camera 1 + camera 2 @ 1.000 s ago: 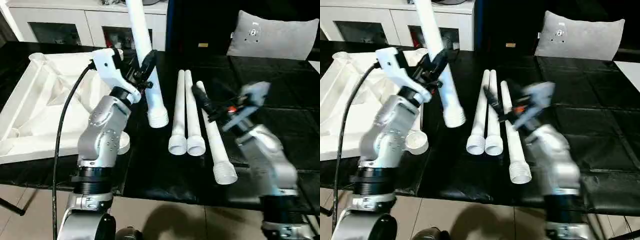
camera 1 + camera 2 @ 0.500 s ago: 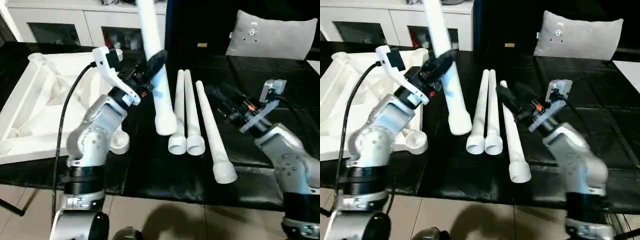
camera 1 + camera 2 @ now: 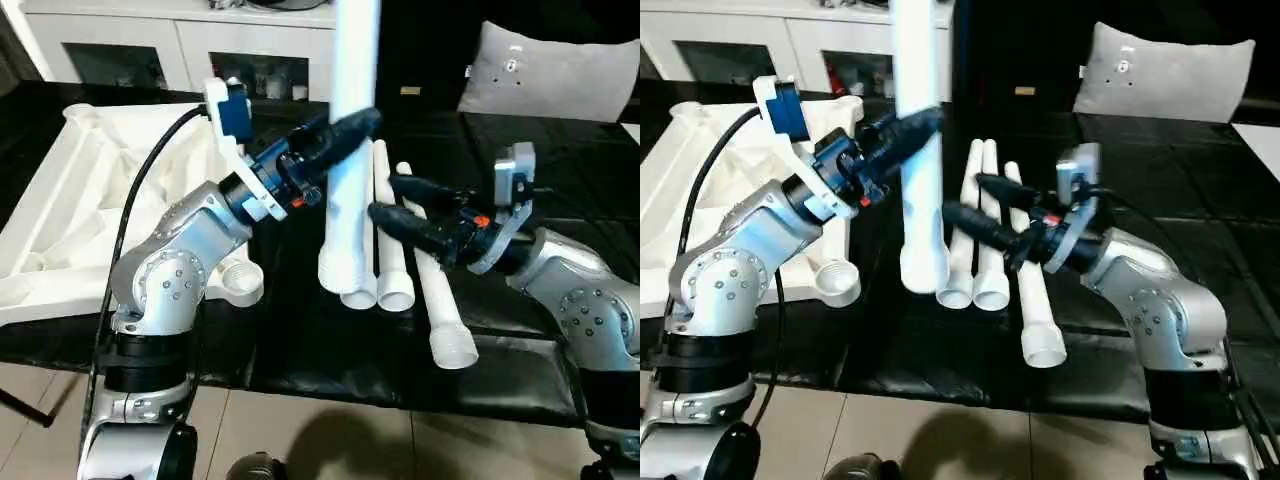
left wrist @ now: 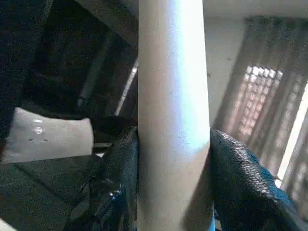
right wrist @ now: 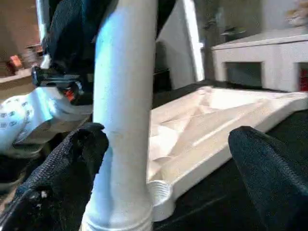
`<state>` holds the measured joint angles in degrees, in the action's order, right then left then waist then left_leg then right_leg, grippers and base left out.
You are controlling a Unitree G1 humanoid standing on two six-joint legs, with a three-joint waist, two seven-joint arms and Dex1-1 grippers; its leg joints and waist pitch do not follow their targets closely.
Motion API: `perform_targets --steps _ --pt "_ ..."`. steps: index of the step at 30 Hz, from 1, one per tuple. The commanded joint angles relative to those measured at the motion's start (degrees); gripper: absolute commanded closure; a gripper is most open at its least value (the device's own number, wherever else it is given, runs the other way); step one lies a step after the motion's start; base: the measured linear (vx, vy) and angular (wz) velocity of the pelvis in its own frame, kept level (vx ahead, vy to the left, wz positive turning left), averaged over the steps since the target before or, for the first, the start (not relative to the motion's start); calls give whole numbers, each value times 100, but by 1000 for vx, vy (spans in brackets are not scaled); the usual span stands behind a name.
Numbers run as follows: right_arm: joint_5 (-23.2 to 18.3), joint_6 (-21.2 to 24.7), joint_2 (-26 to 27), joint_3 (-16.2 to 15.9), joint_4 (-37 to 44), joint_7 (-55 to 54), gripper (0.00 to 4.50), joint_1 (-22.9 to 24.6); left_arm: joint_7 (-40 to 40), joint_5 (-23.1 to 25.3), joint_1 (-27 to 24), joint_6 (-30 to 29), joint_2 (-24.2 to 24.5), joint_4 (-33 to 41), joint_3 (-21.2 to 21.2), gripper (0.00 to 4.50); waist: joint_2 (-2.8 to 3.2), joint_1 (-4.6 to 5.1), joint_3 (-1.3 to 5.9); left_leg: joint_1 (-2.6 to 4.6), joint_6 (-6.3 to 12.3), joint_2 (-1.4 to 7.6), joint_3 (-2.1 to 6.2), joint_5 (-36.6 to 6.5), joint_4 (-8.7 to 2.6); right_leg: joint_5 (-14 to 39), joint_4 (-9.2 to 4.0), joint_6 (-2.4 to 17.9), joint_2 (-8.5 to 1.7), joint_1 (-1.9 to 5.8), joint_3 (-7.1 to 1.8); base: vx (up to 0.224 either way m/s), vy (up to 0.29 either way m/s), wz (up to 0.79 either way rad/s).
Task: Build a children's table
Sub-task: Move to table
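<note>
The white table top (image 3: 70, 200) lies upside down on the left, ribs up, with a round corner socket (image 3: 240, 285) at its near corner. My left gripper (image 3: 345, 135) is shut on one white leg (image 3: 345, 200), holding it nearly upright with its wide end well above the black surface. In the left wrist view both black fingers (image 4: 118, 185) press this leg (image 4: 173, 115). My right gripper (image 3: 975, 200) is open right beside the held leg, one finger (image 5: 62, 173) close to it. Three more legs (image 3: 395, 270) lie side by side on the black surface.
A white cabinet with glass doors (image 3: 150, 50) stands behind the table. A grey cushion (image 3: 560, 70) lies at the back right. The black surface ends at a front edge (image 3: 400, 385) above the tiled floor. A black cable (image 3: 130, 230) runs along my left arm.
My left arm has swung the held leg to the right and stood it nearly upright. The right gripper has moved left, close to that leg, with its fingers spread.
</note>
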<state>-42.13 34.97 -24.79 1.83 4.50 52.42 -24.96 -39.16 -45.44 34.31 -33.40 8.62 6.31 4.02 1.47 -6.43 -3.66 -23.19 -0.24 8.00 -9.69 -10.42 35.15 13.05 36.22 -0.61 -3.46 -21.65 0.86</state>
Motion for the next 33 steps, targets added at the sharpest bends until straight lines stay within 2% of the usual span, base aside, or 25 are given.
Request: perform_targets --steps 1,2,3,6,7,11,20,21,25,31,33 --pt "35 60 -54 -101 78 152 0 -77 -157 -68 10 -21 58 174 -100 268 -93 -10 419 172 244 461 147 -476 -392 124 -365 1446 -486 199 -183 0 0 0" --pt "65 59 -56 -158 71 184 0 -98 -199 -73 -6 -30 67 215 -134 268 -94 -15 426 176 251 461 145 -449 -385 83 -360 1452 -486 194 -183 0 0 0" --pt "133 42 -48 -287 39 261 0 -158 -269 21 -26 56 79 273 -215 268 -120 -13 427 168 267 458 146 -421 -387 73 -357 1457 -488 206 -178 0 0 0" --pt "137 66 -26 -348 19 321 0 -205 -272 164 -21 200 74 271 -275 268 -106 -15 425 180 257 471 146 -448 -388 109 -358 1448 -488 192 -181 0 0 0" --pt "131 74 -26 -348 7 338 0 -213 -260 203 -14 238 68 253 -285 268 -132 -11 421 177 255 467 140 -452 -389 110 -359 1449 -483 193 -181 0 0 0" --pt "235 38 -43 -545 -46 501 0 -236 -420 315 -53 343 73 321 -426 268 -127 -17 431 178 245 465 141 -417 -386 119 -355 1414 -488 198 -181 0 0 0" --pt "405 -30 -64 -764 -91 681 0 -265 -554 366 -117 409 63 363 -618 268 -125 -13 433 176 239 467 142 -430 -382 67 -344 1462 -488 202 -180 0 0 0" --pt "439 -56 -47 -776 -128 671 30 -284 -572 389 -131 420 49 370 -652 268 -119 -12 434 176 237 466 140 -424 -380 57 -342 1465 -488 201 -180 0 0 0" --pt "454 -57 -26 -777 -171 693 41 -320 -599 430 -153 446 26 384 -719 268 -143 -8 438 172 249 464 135 -399 -374 3 -339 1485 -491 212 -181 0 0 0" --pt "469 -51 22 -765 -241 710 96 -353 -599 442 -190 475 23 417 -762 268 -139 -5 436 173 283 463 136 -416 -368 78 -342 1494 -491 206 -178 0 0 0" --pt "512 -74 43 -770 -309 735 119 -374 -586 467 -188 502 18 406 -764 268 -156 -5 436 174 292 464 132 -393 -368 73 -340 1484 -487 205 -177 0 0 0"
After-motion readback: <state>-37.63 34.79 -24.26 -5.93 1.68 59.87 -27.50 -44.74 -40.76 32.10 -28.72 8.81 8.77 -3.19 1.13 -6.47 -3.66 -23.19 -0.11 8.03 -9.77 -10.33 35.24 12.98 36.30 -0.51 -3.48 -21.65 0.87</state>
